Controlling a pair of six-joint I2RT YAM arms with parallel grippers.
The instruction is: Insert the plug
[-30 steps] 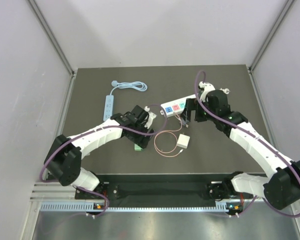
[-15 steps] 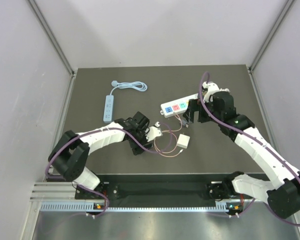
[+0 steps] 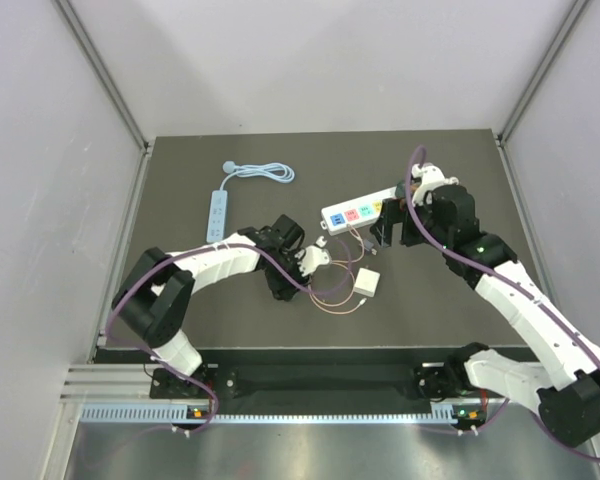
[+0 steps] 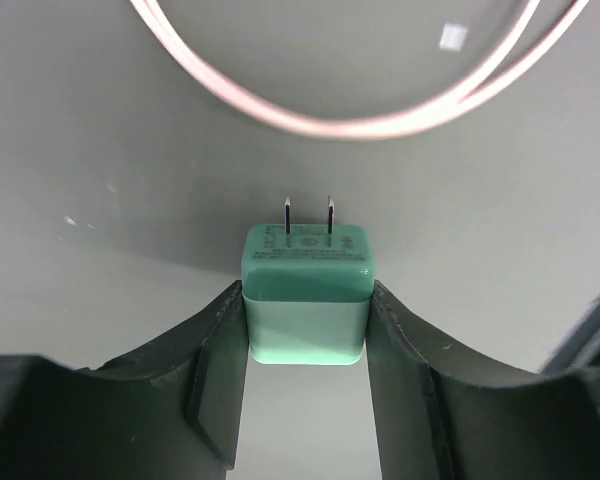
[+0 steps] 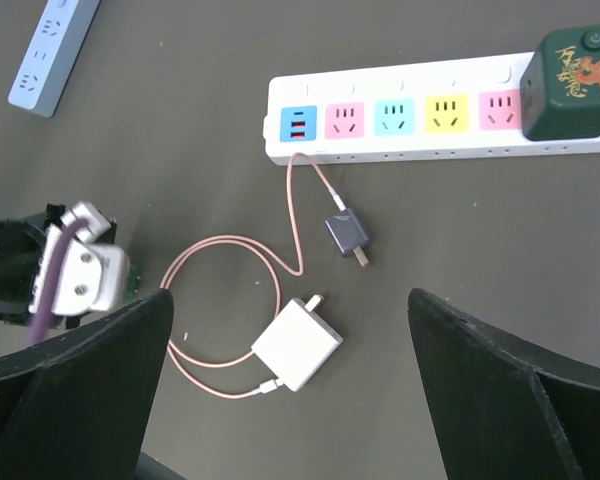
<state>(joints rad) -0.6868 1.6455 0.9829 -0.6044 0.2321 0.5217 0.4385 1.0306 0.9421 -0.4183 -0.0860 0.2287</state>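
Observation:
A mint-green plug (image 4: 306,300) with two prongs pointing away sits between the fingers of my left gripper (image 4: 307,296), which is shut on its sides. I cannot tell whether it rests on the mat. In the top view the left gripper (image 3: 282,283) is left of the pink cable loop (image 3: 332,292) and hides the plug. The white power strip (image 3: 358,213) with coloured sockets lies at centre right and also shows in the right wrist view (image 5: 420,120). My right gripper (image 5: 290,300) is open and empty above the white charger (image 5: 298,345); in the top view it (image 3: 388,232) hovers by the strip.
A dark green adapter (image 5: 577,68) is plugged into the strip's right end. The pink cable runs from a grey plug. The grey plug (image 5: 347,233) lies below the strip. A light blue power strip (image 3: 216,215) with its cord (image 3: 265,172) lies at back left.
My left wrist has swung right toward the pink cable loop and now covers the green plug in the top view. My right arm has shifted slightly right.

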